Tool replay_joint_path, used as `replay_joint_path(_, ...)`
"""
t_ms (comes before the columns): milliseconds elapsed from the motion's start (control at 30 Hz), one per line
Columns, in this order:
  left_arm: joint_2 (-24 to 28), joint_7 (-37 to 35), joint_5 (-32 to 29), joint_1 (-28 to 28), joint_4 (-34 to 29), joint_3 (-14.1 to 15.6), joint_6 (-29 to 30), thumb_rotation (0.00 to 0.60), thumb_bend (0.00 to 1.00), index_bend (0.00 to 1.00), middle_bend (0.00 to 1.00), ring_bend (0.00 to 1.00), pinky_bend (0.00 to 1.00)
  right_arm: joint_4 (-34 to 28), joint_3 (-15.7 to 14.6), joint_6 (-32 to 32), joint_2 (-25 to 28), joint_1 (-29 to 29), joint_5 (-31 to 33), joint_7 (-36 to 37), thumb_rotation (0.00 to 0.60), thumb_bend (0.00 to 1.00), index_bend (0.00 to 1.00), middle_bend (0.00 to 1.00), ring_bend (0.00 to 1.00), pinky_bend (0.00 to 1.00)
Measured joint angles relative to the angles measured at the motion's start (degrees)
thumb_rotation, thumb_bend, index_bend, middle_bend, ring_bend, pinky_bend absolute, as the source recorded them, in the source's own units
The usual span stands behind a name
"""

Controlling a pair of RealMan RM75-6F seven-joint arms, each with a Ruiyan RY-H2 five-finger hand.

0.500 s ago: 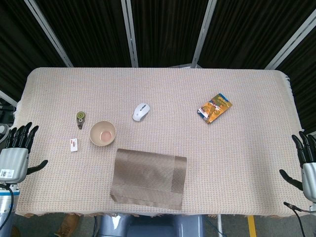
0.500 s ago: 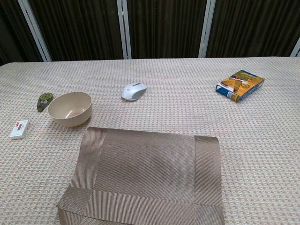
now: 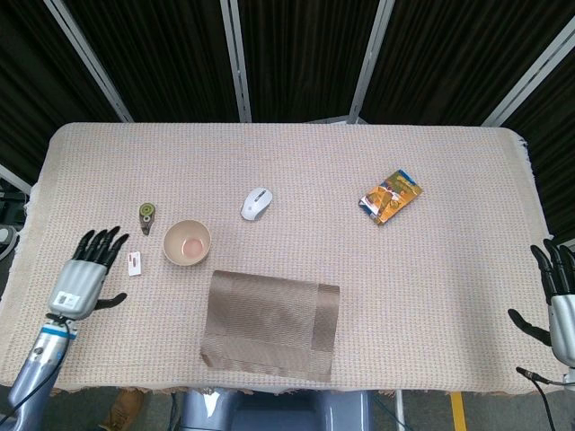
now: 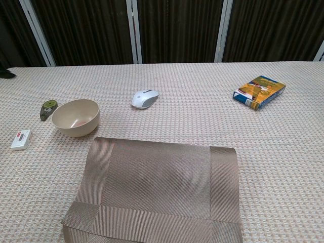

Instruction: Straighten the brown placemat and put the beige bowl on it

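Note:
The brown placemat (image 3: 269, 323) (image 4: 157, 190) lies slightly askew at the table's front middle, its near edge at the table's front edge. The beige bowl (image 3: 187, 242) (image 4: 76, 117) stands upright and empty just beyond the mat's left corner. My left hand (image 3: 85, 274) hovers over the table's left part, fingers spread, holding nothing, well left of the bowl. My right hand (image 3: 557, 296) stays at the far right edge, fingers apart and empty.
A small white card (image 3: 135, 263) (image 4: 21, 139) and a green tape dispenser (image 3: 145, 215) (image 4: 48, 108) lie left of the bowl. A white mouse (image 3: 256, 203) (image 4: 145, 98) sits behind it. An orange packet (image 3: 391, 196) (image 4: 259, 91) lies at the right.
My left hand has moved right and inward over the table toward the bowl. The right hand, bowl and placemat have not moved.

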Motion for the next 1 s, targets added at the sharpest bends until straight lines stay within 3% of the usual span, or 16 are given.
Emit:
replay_joint_path(133,-5.78,-1.31,-1.20,-4.39,7.89,-1.20,-7.08,0.600,0.17,0.19,0.00,0.00,0.00,0.51,0.15,-0.21,-0.29,0.24,0.09,0.07,0.600,0.00,0.00,0.00,0.00,0.00)
replay_joint_path(367,-14.72,-5.15,-1.14,-8.74,20.29,-2.40,-10.06,0.600,0.21,0.27,0.00,0.00,0.00,1.82,0.64,-1.61,-0.59,0.57,2.01,0.77,0.600,0.00,0.00,0.00,0.00,0.00)
replay_joint_path(500,-18.33,-7.27,-0.69,-10.14,25.29,-2.47,-10.67,0.600,0.29,0.45,0.00,0.00,0.00,2.05,0.72,-1.99,-0.74,0.74,2.27,0.79,0.600,0.00,0.00,0.00,0.00,0.00)
replay_joint_path(700,-20.09,-8.80,-0.93,-10.95,28.66,-2.54,-11.54,0.600,0.39,0.62,0.00,0.00,0.00,2.11,0.45,-2.66,-1.22,1.04,2.19,0.08,0.600,0.00,0.00,0.00,0.00,0.00)
replay_joint_path(1000,-14.82,-9.52,-1.22,-9.66,26.65,-3.17,-7.80,0.600,0.39,0.65,0.00,0.00,0.00,1.61,0.00,-2.32,-1.01,0.92,1.31,0.36,0.600,0.00,0.00,0.00,0.00,0.00)
